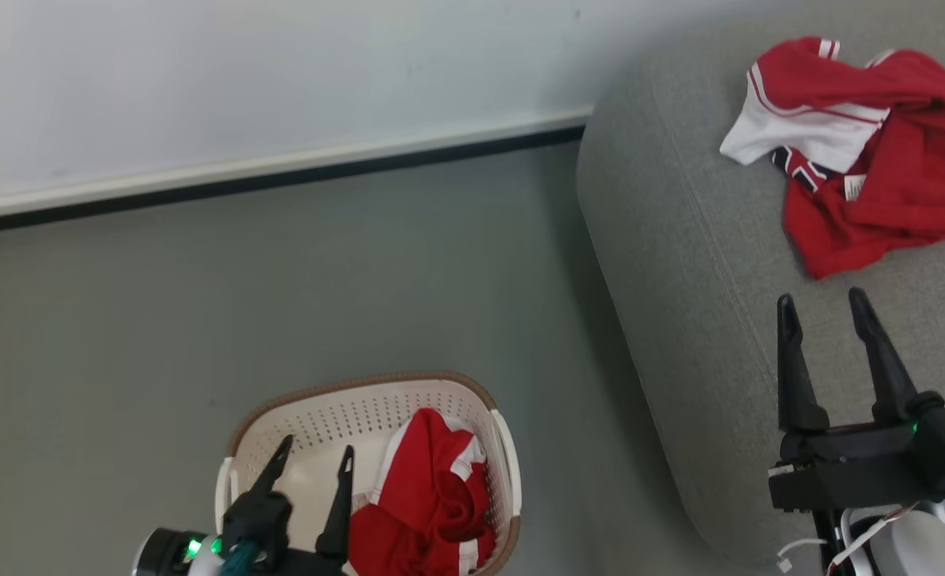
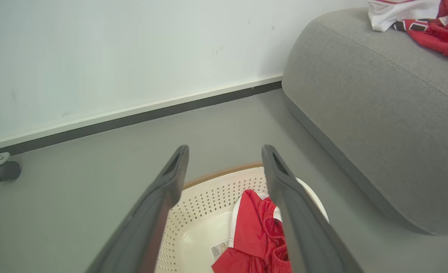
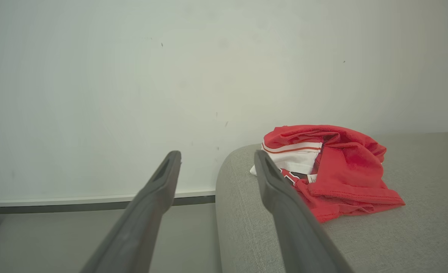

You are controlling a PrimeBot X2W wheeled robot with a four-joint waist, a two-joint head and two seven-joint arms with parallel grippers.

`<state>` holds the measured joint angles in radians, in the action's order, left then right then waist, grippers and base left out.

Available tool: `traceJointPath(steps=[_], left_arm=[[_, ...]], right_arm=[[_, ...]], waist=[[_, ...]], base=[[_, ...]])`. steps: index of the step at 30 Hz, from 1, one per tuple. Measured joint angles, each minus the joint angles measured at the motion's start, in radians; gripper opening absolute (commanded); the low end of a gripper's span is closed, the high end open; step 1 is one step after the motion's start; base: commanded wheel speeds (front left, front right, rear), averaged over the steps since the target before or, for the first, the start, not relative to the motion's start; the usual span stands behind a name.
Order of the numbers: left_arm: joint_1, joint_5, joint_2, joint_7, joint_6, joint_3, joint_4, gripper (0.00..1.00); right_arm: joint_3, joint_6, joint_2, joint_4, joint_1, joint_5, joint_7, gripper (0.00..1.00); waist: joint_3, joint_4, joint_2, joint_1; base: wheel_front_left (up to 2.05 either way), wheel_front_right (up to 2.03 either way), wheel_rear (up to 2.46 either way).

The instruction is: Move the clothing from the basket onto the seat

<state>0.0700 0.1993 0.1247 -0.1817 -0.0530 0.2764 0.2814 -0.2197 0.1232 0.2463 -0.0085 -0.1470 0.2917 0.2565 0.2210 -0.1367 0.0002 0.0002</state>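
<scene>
The job looks half done. One red garment [image 1: 880,152] lies crumpled on the seat [image 1: 680,304], well in from the rounded edge, so it is unlikely to slide off. The other red garment [image 1: 432,504] sits bunched against the right side of the basket [image 1: 360,379]. The basket stands on the floor [image 1: 320,280] near the seat, close enough for a short carry from one to the other.

The left gripper [image 1: 318,445] hangs over the open basket with its two fingers spread wide and nothing between them. It is above the bare left part of the basket, with the red cloth just to its right, so I judge it is lined up to go down for this last piece and needs a small shift toward it first. The wide spread suits soft cloth, since it can take in a thick fold rather than a thin edge.

The right gripper [image 1: 820,298] is over the seat, fingers also spread and empty. They point toward the garment lying there but are clear of it. It seems parked there to leave the basket to the left arm.

The cloth lies close against the basket's holed wall, so a finger could catch the plastic or drag the light basket along
</scene>
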Motion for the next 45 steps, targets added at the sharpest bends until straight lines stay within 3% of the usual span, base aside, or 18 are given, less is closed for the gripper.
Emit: traceJointPath(steps=[7, 23, 45], left_arm=[[0.118, -0.034, -0.024, 0.053, 0.011, 0.05, 0.119, 1.0], [0.344, -0.072, -0.031, 0.11, 0.019, 0.057, 0.337, 1.0], [0.653, -0.106, -0.034, 0.127, 0.05, 0.085, 0.488, 1.0]], right_arm=[[0.026, 0.0, -0.002, -0.032, -0.05, -0.016, 0.0, 1.0], [0.064, 0.001, -0.008, -0.113, -0.208, -0.042, 0.0, 1.0], [0.096, 0.001, -0.01, -0.207, -0.435, -0.061, 0.001, 1.0]], waist=[[0.098, -0.042, 0.0, 0.0], [0.338, -0.114, 0.0, 0.0], [0.671, -0.103, -0.0001, -0.0001]], base=[[0.0, 0.0, 0.0], [0.0, 0.0, 0.0], [0.0, 0.0, 0.0]])
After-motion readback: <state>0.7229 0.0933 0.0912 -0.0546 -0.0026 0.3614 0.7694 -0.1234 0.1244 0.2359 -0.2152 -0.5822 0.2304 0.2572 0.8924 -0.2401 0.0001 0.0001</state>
